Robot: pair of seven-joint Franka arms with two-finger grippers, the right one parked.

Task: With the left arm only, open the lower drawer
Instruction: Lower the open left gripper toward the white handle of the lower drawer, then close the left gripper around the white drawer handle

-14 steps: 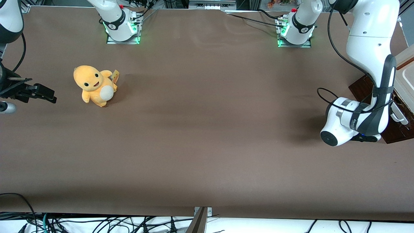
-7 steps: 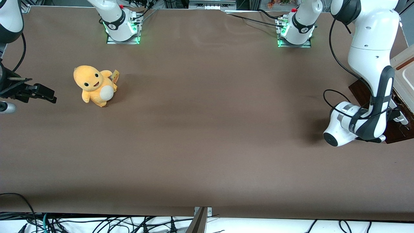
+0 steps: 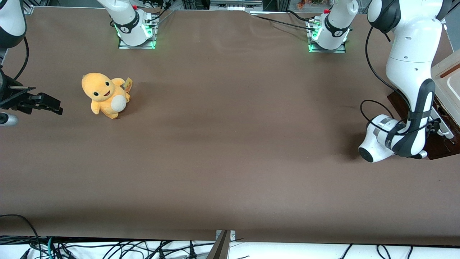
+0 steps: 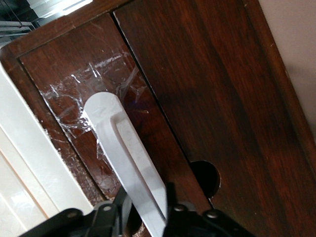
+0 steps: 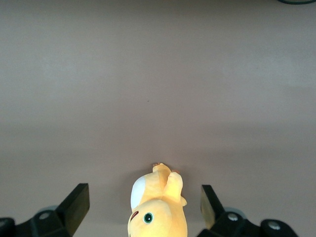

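The left arm bends down to the dark wooden cabinet at the working arm's end of the table. Its white wrist block hides most of the gripper in the front view. In the left wrist view the lower drawer is a glossy reddish-brown front that lies flush with the panel beside it. A long white bar handle runs along it, and a short piece of the handle shows in the front view. My gripper is closing on this handle, one black finger on each side.
A cream-white panel tops the cabinet at the table's edge. The neighbouring wooden panel has a round hole. An orange plush toy sits toward the parked arm's end. Two arm bases stand farthest from the camera.
The left arm's wrist has shifted a little toward the cabinet and its forearm stands more upright. The plush toy has not moved.
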